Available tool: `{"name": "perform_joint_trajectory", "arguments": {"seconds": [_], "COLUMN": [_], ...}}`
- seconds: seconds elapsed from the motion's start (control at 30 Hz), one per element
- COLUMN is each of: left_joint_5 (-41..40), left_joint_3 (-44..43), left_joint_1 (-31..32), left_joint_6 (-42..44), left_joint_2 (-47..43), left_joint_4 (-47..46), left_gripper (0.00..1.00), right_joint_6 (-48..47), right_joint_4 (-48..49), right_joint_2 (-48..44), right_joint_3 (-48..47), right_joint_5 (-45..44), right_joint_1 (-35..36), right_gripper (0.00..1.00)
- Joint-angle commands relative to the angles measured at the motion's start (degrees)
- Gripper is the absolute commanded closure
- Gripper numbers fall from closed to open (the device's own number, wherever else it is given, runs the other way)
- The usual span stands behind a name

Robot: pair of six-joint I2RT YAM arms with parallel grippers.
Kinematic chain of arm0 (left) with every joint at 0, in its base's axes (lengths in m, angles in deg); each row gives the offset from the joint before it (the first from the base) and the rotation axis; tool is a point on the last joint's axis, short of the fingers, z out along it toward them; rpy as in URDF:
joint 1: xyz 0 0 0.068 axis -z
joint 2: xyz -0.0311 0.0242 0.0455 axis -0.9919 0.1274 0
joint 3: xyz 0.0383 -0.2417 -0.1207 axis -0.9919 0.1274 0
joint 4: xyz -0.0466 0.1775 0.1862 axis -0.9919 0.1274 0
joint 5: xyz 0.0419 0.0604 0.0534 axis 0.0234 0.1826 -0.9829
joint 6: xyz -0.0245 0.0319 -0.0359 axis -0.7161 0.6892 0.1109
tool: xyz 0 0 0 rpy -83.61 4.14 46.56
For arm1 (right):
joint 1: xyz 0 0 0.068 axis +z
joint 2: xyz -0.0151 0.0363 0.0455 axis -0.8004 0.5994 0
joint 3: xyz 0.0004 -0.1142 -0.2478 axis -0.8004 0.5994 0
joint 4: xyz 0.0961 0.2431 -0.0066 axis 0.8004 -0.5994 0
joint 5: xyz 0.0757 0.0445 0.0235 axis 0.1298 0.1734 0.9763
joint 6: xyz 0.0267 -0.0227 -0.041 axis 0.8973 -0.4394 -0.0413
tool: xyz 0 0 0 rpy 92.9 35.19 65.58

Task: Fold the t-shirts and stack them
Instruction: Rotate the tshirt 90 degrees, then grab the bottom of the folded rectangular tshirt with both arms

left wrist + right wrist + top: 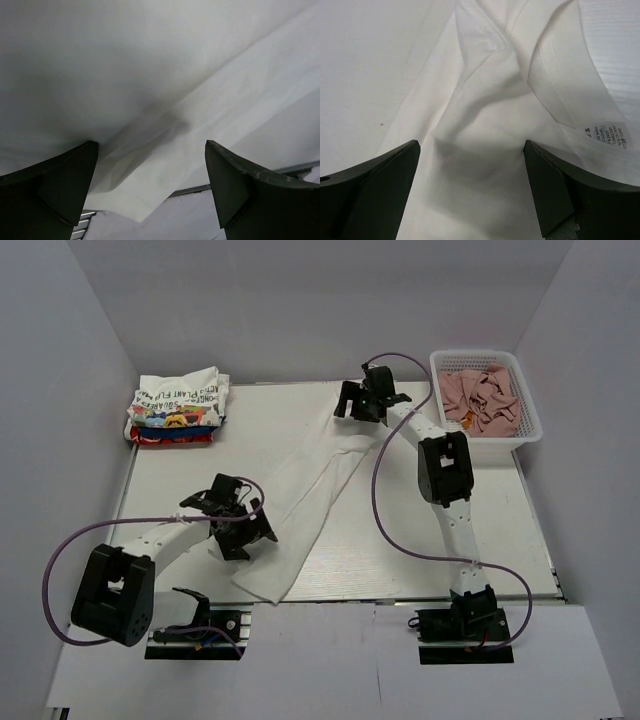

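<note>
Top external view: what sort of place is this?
Probably a robot test cell in a lab: plain white walls enclose a white table, a left arm and a right arm are bolted at its near edge, and folded t-shirts lie stacked.

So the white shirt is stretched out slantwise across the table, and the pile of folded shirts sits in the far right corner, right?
Not quite. The pile of folded shirts sits in the far left corner; the white basket holds the far right one. The top external view shows it. The white shirt does lie slantwise across the table.
</note>
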Motion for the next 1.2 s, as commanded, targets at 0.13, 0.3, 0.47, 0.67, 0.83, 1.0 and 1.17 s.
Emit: {"name": "perform_joint_trajectory", "arguments": {"seconds": [0.13,0.3,0.47,0.67,0.83,1.0,1.17], "left_joint_5": [10.36,11.32,14.58,5.03,-2.28,-8.61,-15.66], "left_joint_3": [10.33,-0.81,-9.85,-18.91,-23.15,-21.84,-13.5], "left_joint_1": [13.24,23.19,30.83,36.55,38.85,39.37,39.37], "left_joint_6": [-4.35,-3.4,-1.63,0.04,2.32,0.31,-5.75], "left_joint_2": [7.42,16.81,28.6,25.28,19.04,10.44,-3.86], "left_joint_4": [-5.95,-8.76,-10.26,-3.95,0.28,4.41,7.23], "left_gripper": [0.0,0.0,0.0,0.0,0.0,0.0,0.0], "right_joint_6": [6.25,10.11,11.79,8.63,0.64,-1.92,-3.15], "right_joint_4": [5.03,11.08,13.64,12.95,8.02,8.2,2.41], "right_joint_2": [10.28,13.27,14.59,13.81,5.39,-5.0,-14.65], "right_joint_3": [-8.0,-10.65,-13.29,-14.08,-11.46,-5.64,-5.22], "right_joint_5": [16.01,13.82,9.25,7.84,10.48,10.39,10.39], "right_joint_1": [1.97,3.37,3.29,3.11,3.64,3.81,3.81], "right_gripper": [0.1,0.1,0.1,0.1,0.1,0.1,0.1]}}
